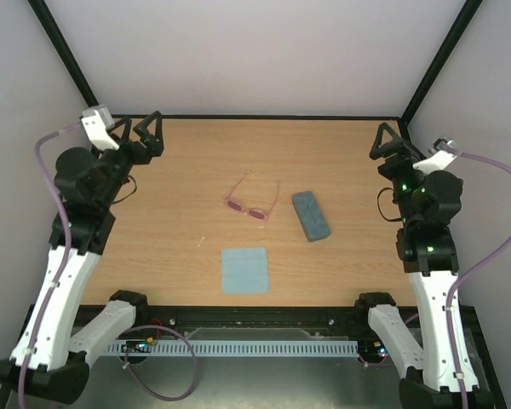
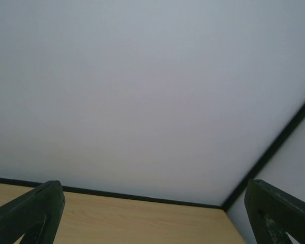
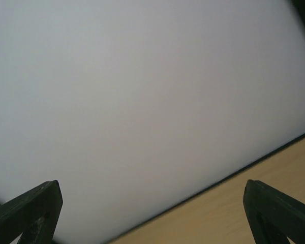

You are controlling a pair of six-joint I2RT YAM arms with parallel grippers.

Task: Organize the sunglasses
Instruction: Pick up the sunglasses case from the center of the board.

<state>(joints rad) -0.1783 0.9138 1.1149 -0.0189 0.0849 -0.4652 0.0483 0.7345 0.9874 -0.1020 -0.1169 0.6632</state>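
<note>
The pink sunglasses (image 1: 252, 199) lie on the wooden table near its middle, arms unfolded toward the back. A blue-grey oblong case (image 1: 310, 216) lies just right of them, and a light blue square cloth (image 1: 244, 270) lies in front. My left gripper (image 1: 140, 136) is open and empty at the table's back left corner, far from them. My right gripper (image 1: 392, 145) is open and empty at the back right. Both wrist views show only the white wall, a strip of table and my spread fingers (image 2: 30, 213) (image 3: 274, 213).
White walls with black frame posts (image 1: 64, 47) close in the table on three sides. The table's back edge (image 1: 272, 118) runs behind both grippers. The arm bases (image 1: 123, 311) stand at the near edge.
</note>
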